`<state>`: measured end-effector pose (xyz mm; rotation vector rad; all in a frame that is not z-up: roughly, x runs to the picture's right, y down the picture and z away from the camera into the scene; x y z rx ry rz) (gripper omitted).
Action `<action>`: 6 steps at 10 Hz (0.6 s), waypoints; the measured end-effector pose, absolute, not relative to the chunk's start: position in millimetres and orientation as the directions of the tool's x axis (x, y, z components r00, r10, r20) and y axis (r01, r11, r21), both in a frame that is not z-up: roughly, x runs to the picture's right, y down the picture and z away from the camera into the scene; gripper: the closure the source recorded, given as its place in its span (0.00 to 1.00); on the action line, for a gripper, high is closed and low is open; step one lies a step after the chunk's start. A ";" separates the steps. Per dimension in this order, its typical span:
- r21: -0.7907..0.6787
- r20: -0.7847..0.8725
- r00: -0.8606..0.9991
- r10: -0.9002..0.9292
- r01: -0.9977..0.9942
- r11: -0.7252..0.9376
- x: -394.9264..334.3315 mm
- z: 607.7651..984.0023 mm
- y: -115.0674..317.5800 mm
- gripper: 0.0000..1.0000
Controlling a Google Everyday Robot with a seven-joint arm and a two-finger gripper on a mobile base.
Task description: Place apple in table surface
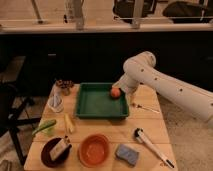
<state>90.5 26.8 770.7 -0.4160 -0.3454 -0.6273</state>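
Camera view from above the front of a table, looking down and across it. The gripper (120,89) sits at the end of a white robot arm (165,87) that enters from the right, rises to a bend and angles down toward the back right corner of a green tray (100,116). Its fingers are spread wide rather than pinched together. The apple (115,93), small, round and orange-red, lies inside the tray at that same back right corner, directly at the gripper's tip and slightly to its left as the camera sees it. Whether the fingers touch the fruit cannot be told. The rest of the tray floor is bare green.

The tray rests at the back edge of the table surface (150,125), a pale tabletop of wooden slats. Just right of the tray, a thin utensil (145,107) lies on the wood. Toward the front edge, an orange bowl (94,150) stands in the centre, with a blue sponge (127,154) beside it on the right and a long white-handled brush (150,147) lying diagonally further right. Left of the orange bowl is a dark bowl (54,152) with a pale packet in it. A yellow item (68,123) and a green item (45,127) lie to the left of the tray, and a small cup (63,87) stands at the back left.
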 end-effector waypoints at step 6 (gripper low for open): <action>-0.263 0.514 0.683 -0.519 0.702 0.662 56.1 820.9 12.6 0.20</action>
